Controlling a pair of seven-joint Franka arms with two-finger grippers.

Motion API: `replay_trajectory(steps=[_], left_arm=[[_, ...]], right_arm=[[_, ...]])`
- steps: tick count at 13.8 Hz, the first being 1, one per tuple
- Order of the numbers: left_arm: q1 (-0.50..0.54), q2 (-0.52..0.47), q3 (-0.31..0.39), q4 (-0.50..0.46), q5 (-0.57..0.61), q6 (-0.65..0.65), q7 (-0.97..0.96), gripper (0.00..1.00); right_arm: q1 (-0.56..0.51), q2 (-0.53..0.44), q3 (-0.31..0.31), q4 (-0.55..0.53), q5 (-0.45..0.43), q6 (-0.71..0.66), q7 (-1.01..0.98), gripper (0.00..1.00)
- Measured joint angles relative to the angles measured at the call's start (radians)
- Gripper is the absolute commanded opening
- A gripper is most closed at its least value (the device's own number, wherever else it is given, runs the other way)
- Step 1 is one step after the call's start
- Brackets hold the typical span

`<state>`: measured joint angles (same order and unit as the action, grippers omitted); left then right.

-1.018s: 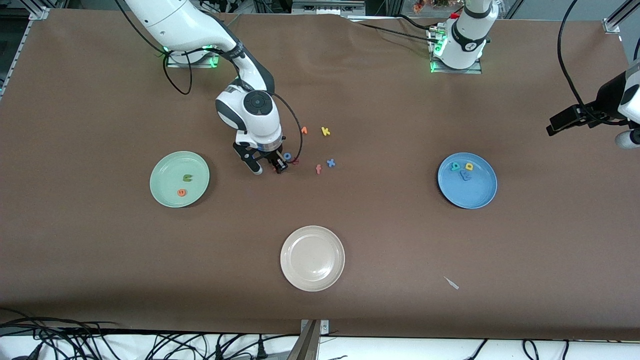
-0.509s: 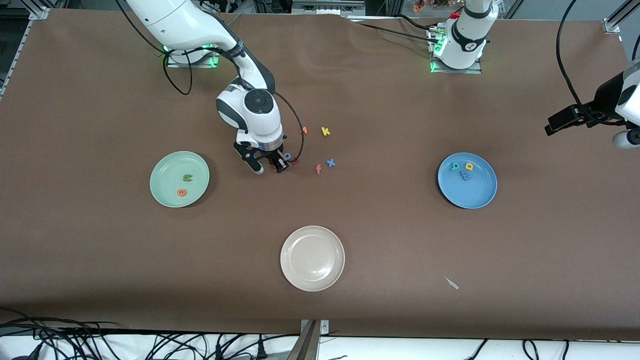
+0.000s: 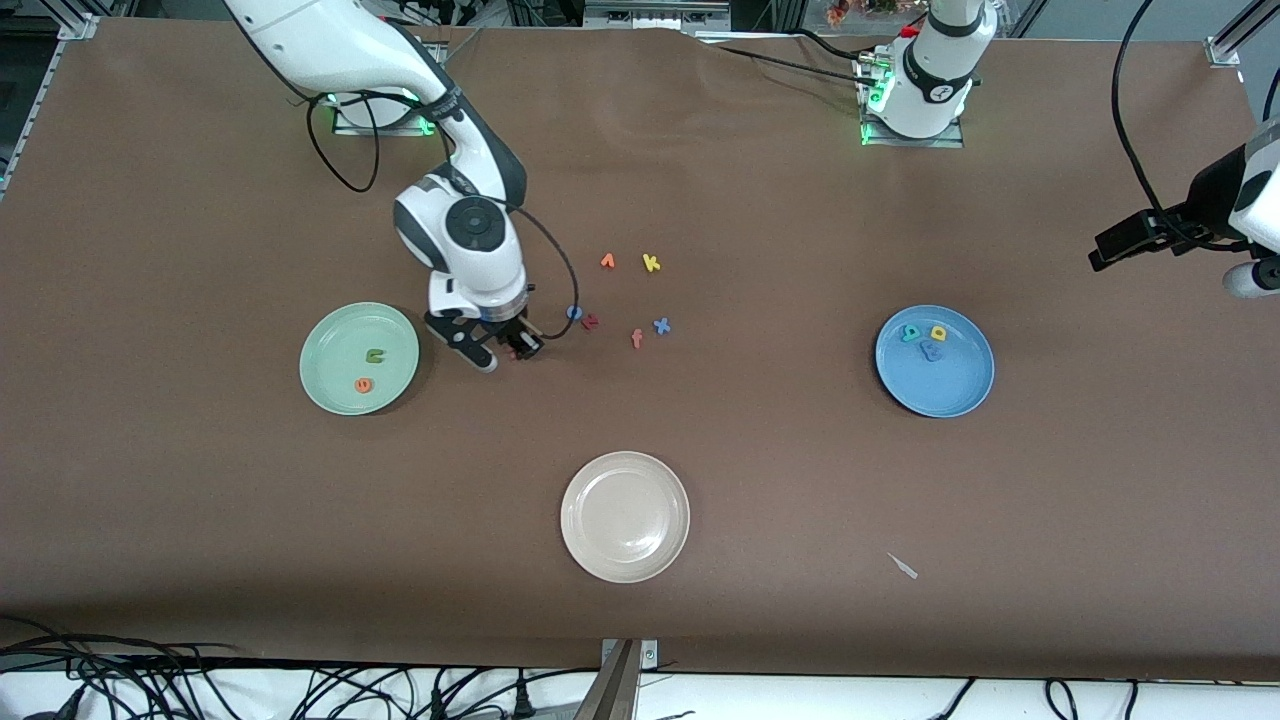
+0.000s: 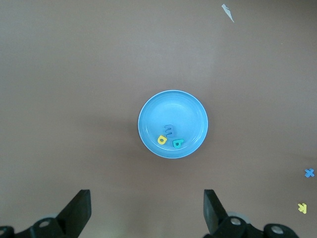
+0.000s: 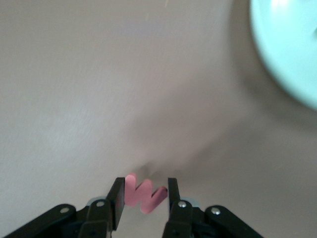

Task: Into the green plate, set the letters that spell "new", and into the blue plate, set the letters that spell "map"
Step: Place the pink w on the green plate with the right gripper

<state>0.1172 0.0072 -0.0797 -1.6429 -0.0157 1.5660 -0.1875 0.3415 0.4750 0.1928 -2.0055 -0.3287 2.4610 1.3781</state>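
A pinkish-red w [image 5: 144, 194] is pinched between the fingers of my right gripper [image 5: 145, 182]. That gripper [image 3: 508, 357] hangs low over bare table between the loose letters and the green plate [image 3: 322, 335]. On the green plate lie a green n [image 3: 374, 355] and an orange e [image 3: 363, 384]. The blue plate [image 3: 955, 392] holds a teal letter [image 3: 911, 333], a yellow letter [image 3: 938, 332] and a blue m [image 3: 931, 350]. My left gripper [image 4: 147, 194] waits open and empty, high at the left arm's end of the table, with the blue plate [image 4: 173, 101] below.
Loose letters lie mid-table: an orange one [image 3: 607, 261], a yellow k [image 3: 651, 262], a blue o [image 3: 574, 312], a red one [image 3: 590, 321], a reddish f [image 3: 637, 338] and a blue x [image 3: 661, 325]. A beige-white plate [image 3: 625, 462] sits nearer the camera, a white scrap [image 3: 903, 566] beside it.
My right gripper has shut on the w and carried it away from the letter cluster toward the green plate, uncovering the blue o and a red letter. The left arm has hardly moved.
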Motion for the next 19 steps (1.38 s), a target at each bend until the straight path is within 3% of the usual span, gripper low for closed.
replay_trajectory(steps=[4, 7, 12, 13, 14, 15, 18, 19], left_arm=[[0.0, 0.0, 0.0, 0.0, 0.0, 0.0, 0.0, 1.0], [0.0, 0.0, 0.0, -0.001, 0.0, 0.0, 0.0, 1.0], [0.0, 0.0, -0.001, -0.002, 0.0, -0.001, 0.0, 1.0], [0.0, 0.0, -0.001, -0.002, 0.0, -0.003, 0.0, 1.0], [0.0, 0.0, -0.001, -0.002, 0.0, -0.005, 0.0, 1.0], [-0.001, 0.0, -0.001, -0.002, 0.0, -0.006, 0.0, 1.0], [-0.002, 0.0, -0.002, -0.002, 0.0, -0.007, 0.0, 1.0], [-0.002, 0.0, -0.002, -0.002, 0.0, -0.007, 0.0, 1.0]], right_arm=[[-0.15, -0.106, -0.003, 0.002, 0.13, -0.155, -0.478, 0.23], [-0.267, -0.151, -0.005, 0.002, 0.151, -0.215, -0.795, 0.26], [-0.387, -0.169, -0.005, -0.002, 0.153, -0.224, -1.118, 0.43], [-0.402, -0.174, -0.005, -0.003, 0.153, -0.224, -1.159, 0.56], [-0.413, -0.178, -0.005, -0.004, 0.153, -0.225, -1.187, 0.61], [-0.419, -0.182, -0.005, -0.005, 0.153, -0.225, -1.199, 0.83], [-0.42, -0.187, 0.001, -0.006, 0.192, -0.226, -1.201, 0.85], [-0.42, -0.191, 0.003, -0.006, 0.212, -0.23, -1.202, 0.99]])
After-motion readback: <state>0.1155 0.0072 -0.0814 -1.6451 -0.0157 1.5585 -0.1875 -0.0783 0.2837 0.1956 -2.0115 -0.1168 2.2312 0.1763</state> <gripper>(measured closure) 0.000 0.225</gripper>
